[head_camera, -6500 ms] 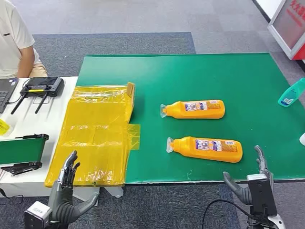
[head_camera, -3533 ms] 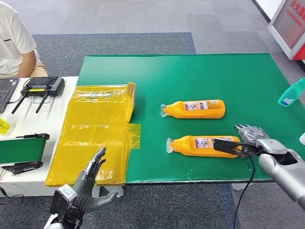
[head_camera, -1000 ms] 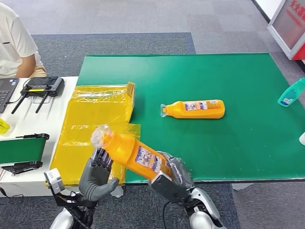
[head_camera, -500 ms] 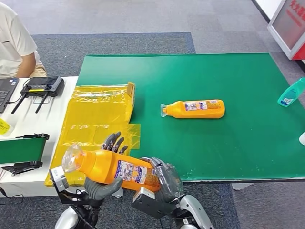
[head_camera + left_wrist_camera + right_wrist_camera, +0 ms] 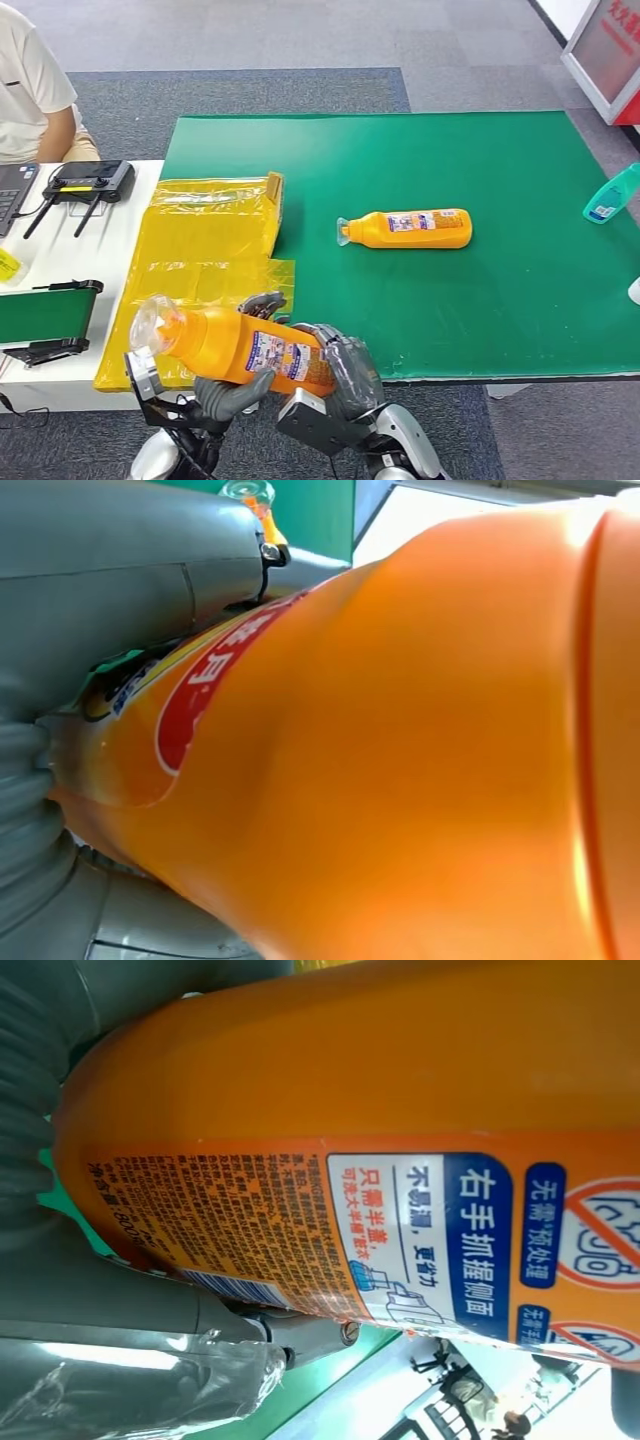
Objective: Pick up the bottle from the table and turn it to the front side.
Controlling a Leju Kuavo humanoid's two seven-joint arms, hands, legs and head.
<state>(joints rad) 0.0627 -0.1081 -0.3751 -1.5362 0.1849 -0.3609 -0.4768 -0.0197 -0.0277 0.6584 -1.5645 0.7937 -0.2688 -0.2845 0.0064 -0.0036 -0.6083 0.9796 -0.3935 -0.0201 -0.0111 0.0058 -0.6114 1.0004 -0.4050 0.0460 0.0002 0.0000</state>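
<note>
Both hands held the orange bottle (image 5: 241, 350) off the green table (image 5: 483, 160): the left hand (image 5: 230, 385) under its middle, the right hand (image 5: 343, 375) round its base, cap toward the yellow bag (image 5: 204, 240).

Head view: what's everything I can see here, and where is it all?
Held bottle: one, orange, clear cap, off the table near its front edge.
Second bottle: one, orange, lying on the green table.
Green table: one, centre and right.
Yellow plastic sheet: one, on the table's left end.
Teal bottle: one, at the right edge.
White side table: one, on the left.
Black device with antennas: one, on the white table.
Person: one, white shirt, seated top left.
Left hand: grey, under the held bottle.
Right hand: grey, gripping its base end.
</note>
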